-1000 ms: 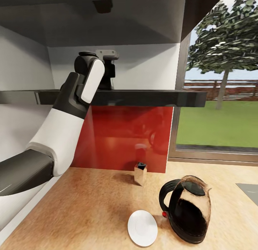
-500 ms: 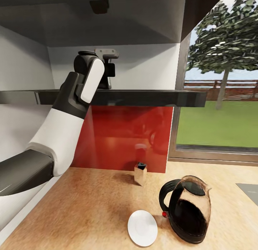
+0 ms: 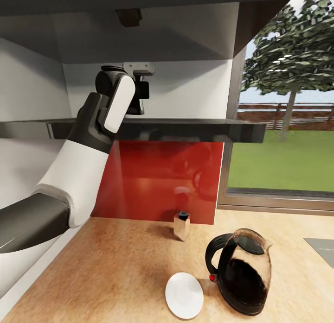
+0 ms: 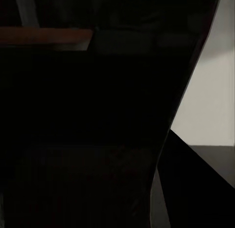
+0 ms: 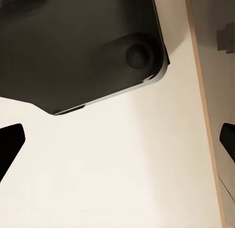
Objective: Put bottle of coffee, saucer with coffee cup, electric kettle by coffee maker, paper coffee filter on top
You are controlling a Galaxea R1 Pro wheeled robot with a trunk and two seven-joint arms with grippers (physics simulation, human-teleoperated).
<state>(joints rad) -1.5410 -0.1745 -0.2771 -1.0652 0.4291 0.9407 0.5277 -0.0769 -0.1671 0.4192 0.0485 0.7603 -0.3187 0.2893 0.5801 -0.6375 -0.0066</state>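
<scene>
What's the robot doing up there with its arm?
The robot's left arm is raised so its left gripper is over the dark shelf; whether it holds anything cannot be made out. Down on the wooden counter stand an electric kettle, a white saucer beside it, and a small bottle by the red wall.

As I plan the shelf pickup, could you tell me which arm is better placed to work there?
Left, probably: the left arm reaches up to the shelf, its wrist just above the shelf's front edge. The right gripper points down at pale floor.
</scene>
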